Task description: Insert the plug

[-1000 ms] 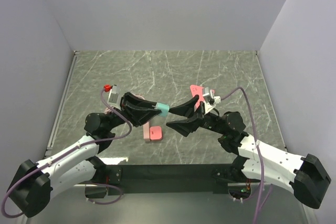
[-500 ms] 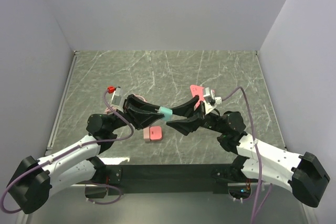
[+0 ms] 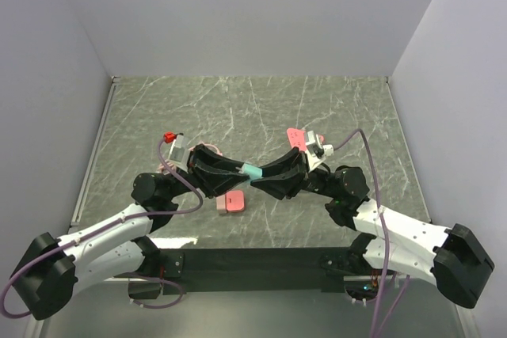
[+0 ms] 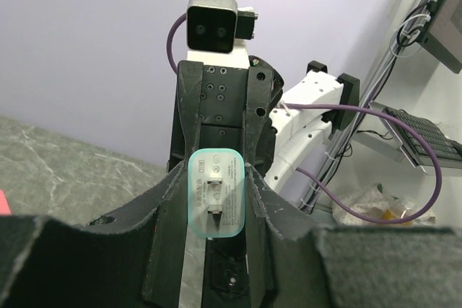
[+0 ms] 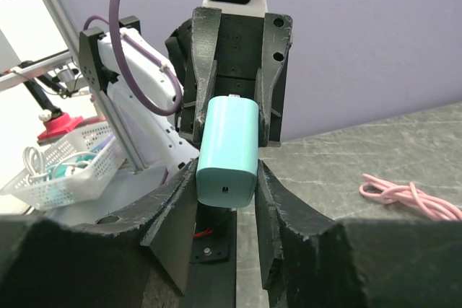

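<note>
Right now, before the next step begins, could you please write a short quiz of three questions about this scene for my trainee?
1. True or false: the teal adapter lies on the table.
2. Multiple choice: which camera do the adapter's metal prongs face? A) left wrist B) right wrist C) neither
3. Fill in: in the right wrist view, a loose pink ___ lies on the table, to the right of the adapter.

Key
1. False. It is held in the air, between the left pincer and the right pincer.
2. A. The right wrist camera sees the port end instead.
3. cable
</note>
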`<state>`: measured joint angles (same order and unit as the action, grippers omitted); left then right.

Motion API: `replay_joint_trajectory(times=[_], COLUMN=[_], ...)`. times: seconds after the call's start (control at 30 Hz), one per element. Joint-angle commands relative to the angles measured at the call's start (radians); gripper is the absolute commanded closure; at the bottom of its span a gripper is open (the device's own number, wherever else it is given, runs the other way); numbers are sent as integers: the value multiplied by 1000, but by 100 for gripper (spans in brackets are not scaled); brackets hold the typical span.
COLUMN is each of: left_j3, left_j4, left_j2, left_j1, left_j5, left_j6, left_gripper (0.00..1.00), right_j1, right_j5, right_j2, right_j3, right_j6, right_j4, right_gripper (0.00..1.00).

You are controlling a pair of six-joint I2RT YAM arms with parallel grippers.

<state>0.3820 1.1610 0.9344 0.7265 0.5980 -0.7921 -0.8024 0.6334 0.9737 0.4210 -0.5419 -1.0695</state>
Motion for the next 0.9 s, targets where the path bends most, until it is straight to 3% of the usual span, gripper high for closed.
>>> replay_joint_trajectory(times=[0.0,0.13,0.27,0.37,0.4,0.43,0.5,0.53,0.6,0.87], left_j3=[38,49,46,52,52,52,46,46,46,38], left_j4=[16,-18,-41,-107,-128,-147,-214,-239,-317,-570], left_j2=[20,26,37,24,18,-3,-31,-63,-91,-232], left_j1=[13,17,19,19,19,19,19,19,17,16], left_j5=[-4,-9,-18,-40,-49,-75,-111,-147,-188,-422], left_j6=[19,40,57,94,105,116,154,168,208,327], left_gripper=[99,99,99,96,87,62,37,15,1,0], right_j1=[-1,-3,-3,-3,-1,-1,0,2,6,80], right_j5=[57,77,59,31,17,-9,-43,-87,-116,-202], right_j2=[17,39,37,-1,-12,-24,-64,-79,-112,-109], right_j3=[59,55,42,50,53,58,59,65,73,151], right_j6=[7,-15,-18,37,52,69,112,128,166,233], right_j4=[-89,-150,-184,-115,-57,-26,66,103,195,429], right_gripper=[74,78,100,100,100,100,100,100,100,100])
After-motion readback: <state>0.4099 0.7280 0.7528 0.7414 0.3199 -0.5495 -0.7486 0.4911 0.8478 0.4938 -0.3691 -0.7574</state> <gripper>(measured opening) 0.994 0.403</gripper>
